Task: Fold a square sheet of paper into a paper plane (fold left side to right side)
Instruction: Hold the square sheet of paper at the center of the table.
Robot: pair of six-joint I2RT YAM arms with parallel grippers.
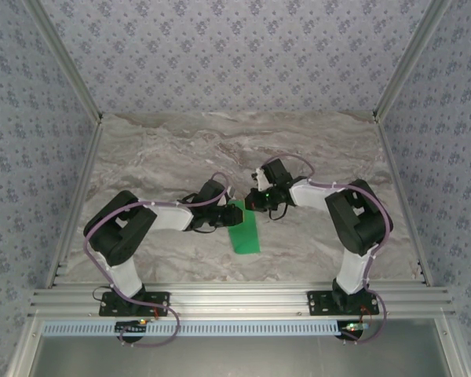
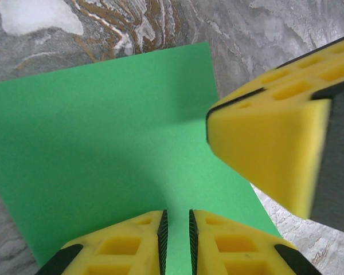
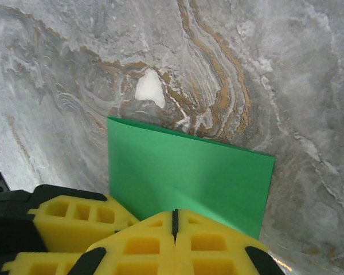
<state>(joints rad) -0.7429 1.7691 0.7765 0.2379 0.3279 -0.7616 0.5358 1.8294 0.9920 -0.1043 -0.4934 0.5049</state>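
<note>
The square sheet of paper, bright green and creased narrower, lies flat on the marbled counter between the arms. The left end effector rests over its far part, fingers almost together. The right end effector is pressed together at the paper's edge; whether it pinches the paper, I cannot tell.

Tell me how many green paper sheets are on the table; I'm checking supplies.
1: the green sheet lies on the marble table between the left claw and right claw. Layers underneath could be hidden.

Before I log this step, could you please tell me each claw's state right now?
Left claw: nearly shut, narrow gap, over the green paper.
Right claw: shut, empty, above the paper's edge.
</note>
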